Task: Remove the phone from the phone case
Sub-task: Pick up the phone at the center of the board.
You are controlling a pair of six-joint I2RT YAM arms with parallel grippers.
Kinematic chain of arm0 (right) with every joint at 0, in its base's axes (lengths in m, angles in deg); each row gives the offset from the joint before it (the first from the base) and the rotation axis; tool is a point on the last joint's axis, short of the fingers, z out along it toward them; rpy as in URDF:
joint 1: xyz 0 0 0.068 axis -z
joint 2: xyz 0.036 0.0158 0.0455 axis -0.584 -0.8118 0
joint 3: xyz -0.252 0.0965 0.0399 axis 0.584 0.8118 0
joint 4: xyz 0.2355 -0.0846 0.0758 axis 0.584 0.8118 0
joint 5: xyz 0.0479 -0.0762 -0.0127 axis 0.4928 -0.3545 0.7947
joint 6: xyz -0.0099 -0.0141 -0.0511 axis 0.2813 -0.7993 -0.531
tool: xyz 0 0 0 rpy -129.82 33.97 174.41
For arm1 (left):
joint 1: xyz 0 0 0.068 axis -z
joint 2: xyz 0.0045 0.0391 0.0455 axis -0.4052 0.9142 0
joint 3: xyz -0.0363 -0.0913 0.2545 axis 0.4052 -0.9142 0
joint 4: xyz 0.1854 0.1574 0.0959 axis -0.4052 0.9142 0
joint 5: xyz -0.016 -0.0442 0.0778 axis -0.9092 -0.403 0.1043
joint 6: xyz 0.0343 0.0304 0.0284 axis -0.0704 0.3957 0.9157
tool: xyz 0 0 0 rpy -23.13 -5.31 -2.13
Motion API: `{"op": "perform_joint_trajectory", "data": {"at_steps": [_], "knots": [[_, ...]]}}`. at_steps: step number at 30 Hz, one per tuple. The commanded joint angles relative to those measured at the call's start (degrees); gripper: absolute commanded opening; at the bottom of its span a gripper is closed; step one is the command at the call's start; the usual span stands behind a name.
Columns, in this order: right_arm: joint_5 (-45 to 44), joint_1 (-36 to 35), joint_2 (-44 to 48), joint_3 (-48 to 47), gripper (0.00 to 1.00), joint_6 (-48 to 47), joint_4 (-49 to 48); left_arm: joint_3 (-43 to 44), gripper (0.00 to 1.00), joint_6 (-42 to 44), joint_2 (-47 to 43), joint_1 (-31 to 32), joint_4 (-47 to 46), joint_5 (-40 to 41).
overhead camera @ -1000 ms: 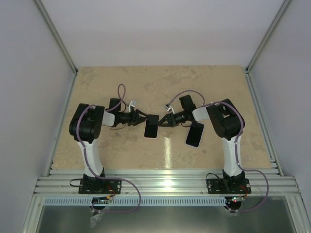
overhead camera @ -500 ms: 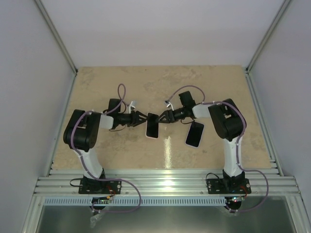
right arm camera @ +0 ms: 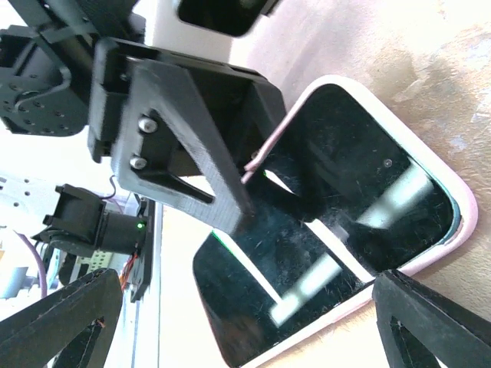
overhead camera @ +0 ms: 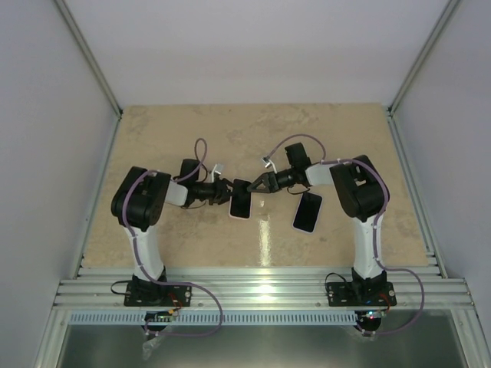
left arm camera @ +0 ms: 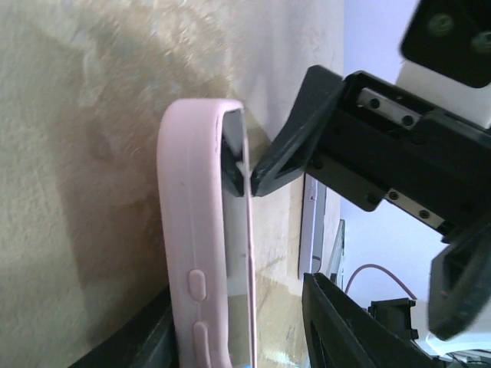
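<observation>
The phone (overhead camera: 242, 201), dark screen up, sits in a pink case (left arm camera: 192, 253) at the table's middle. My left gripper (overhead camera: 225, 192) reaches in from the left. Its jaws (left arm camera: 238, 284) straddle the case's long edge. One finger lies against the case's back, and a gap shows between the other finger and the screen. My right gripper (overhead camera: 259, 184) comes from the right, open wide. One of its fingertips (left arm camera: 265, 170) touches the phone's far corner at the case's lip. In the right wrist view, the right gripper (right arm camera: 244, 280) spans the screen (right arm camera: 360, 176), with nothing held.
A second black, phone-like slab (overhead camera: 307, 211) lies flat just right of the cased phone, under the right arm. Aluminium rails (overhead camera: 261, 290) run along the near edge. Grey walls enclose the beige table (overhead camera: 253, 130) on three sides.
The right gripper has opened wide and shifted slightly toward the phone's far corner. The left gripper has narrowed a little and pushed in onto the case's left edge. The phone has barely moved.
</observation>
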Motion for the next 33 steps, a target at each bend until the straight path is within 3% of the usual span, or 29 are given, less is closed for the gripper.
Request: {"op": "perform_joint_trajectory", "data": {"at_steps": [1, 5, 13, 19, 24, 30, 33], "knots": [[-0.92, 0.08, -3.96, 1.41, 0.92, 0.38, 1.01, 1.26, 0.39, -3.64, 1.32, 1.75, -4.91, -2.14], [-0.82, 0.08, -3.61, 1.54, 0.91, 0.01, 1.23, 2.56, 0.30, 1.15, 0.59, 1.80, 2.03, 0.96], [-3.67, 2.99, 1.08, 1.12, 0.88, -0.67, 1.02, 7.45, 0.00, 11.64, -1.27, 1.80, 15.07, 2.62], [-4.86, 6.84, 5.04, -4.10, 0.83, -9.51, 13.94, 16.58, 0.00, 23.09, -2.50, 1.74, 32.81, -0.32], [-3.73, 9.63, 13.33, -6.33, 0.79, -14.91, 21.18, 24.30, 0.00, 31.09, -9.75, 1.71, 44.08, -4.63], [3.16, 6.37, 22.57, -12.18, 0.74, -17.40, 26.21, 32.35, 0.00, 35.23, -20.79, 1.71, 49.93, -4.00], [3.80, 3.68, 25.66, -14.09, 0.72, -16.46, 24.71, 33.28, 0.00, 27.67, -24.78, 1.71, 43.40, -3.36]]}}
